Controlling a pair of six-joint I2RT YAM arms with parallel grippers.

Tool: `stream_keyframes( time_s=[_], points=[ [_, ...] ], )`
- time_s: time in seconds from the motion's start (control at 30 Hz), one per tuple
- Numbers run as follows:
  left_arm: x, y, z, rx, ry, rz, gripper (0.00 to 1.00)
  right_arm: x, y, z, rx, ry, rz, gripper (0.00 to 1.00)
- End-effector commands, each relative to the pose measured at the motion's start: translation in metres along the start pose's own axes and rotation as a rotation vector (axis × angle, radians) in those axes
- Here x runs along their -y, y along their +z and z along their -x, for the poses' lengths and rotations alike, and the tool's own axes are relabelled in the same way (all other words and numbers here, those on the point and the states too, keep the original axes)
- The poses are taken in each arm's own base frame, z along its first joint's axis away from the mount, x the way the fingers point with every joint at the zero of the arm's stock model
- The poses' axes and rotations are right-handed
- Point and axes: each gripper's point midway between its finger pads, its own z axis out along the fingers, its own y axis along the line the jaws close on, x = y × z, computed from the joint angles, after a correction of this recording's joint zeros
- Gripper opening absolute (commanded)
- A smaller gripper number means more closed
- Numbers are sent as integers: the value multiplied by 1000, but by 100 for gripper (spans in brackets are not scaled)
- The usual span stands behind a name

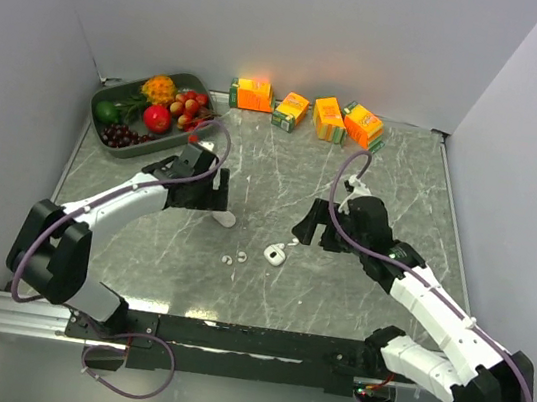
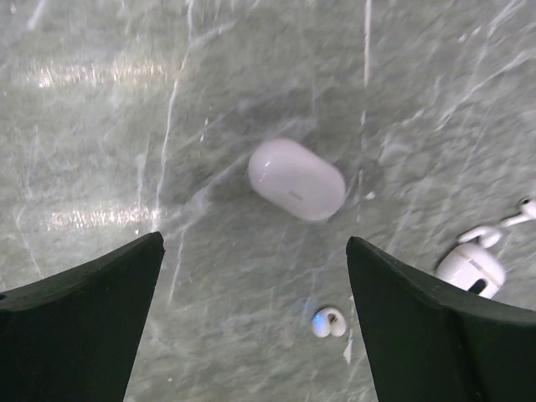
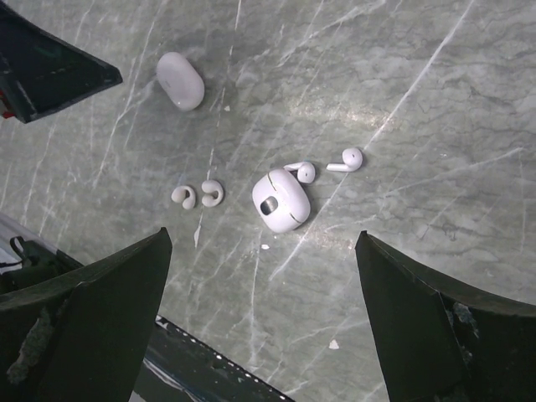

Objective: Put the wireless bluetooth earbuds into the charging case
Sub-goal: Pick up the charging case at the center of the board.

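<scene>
From the top external view, the left gripper (image 1: 219, 204) hangs with its fingers spread, and the oval charging case (image 1: 226, 219) lies closed on the table (image 1: 273, 171) just beside its fingertips. The two curved earbuds (image 1: 235, 257) lie side by side on the table, apart from both grippers, nearer to the arm bases than either pair of fingers. The right gripper (image 1: 312, 233) is also spread and holds nothing; a rounder case (image 1: 274, 253) lies near its fingertips. At the far wall stand orange juice cartons (image 1: 307, 113) and a tray of fruit (image 1: 112, 97). In the left wrist view, the fingers (image 2: 84, 327) are wide apart, and the oval charging case (image 2: 296, 179) lies just beyond the gap between them. One curved earbud (image 2: 328, 322) lies inside the gap, close to the finger on the right of the picture. In the right wrist view, the fingers (image 3: 84, 327) are released too. The curved earbuds (image 3: 198, 194) and the rounder case (image 3: 280, 201) lie just beyond their tips, with two stem earbuds (image 3: 322, 166) behind that case. The oval charging case (image 3: 180, 80) lies farther off.
</scene>
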Motion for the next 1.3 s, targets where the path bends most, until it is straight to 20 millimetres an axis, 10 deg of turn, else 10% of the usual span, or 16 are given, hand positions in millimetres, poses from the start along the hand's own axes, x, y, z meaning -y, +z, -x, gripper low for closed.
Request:
stream_keyframes(
  time_s=[0.0, 1.27],
  points=[
    [2, -3, 1, -17, 80, -13, 96, -12, -16, 20, 62, -36, 31, 100],
    [29, 57, -27, -97, 429, -105, 99, -19, -30, 17, 44, -76, 64, 100]
  ],
)
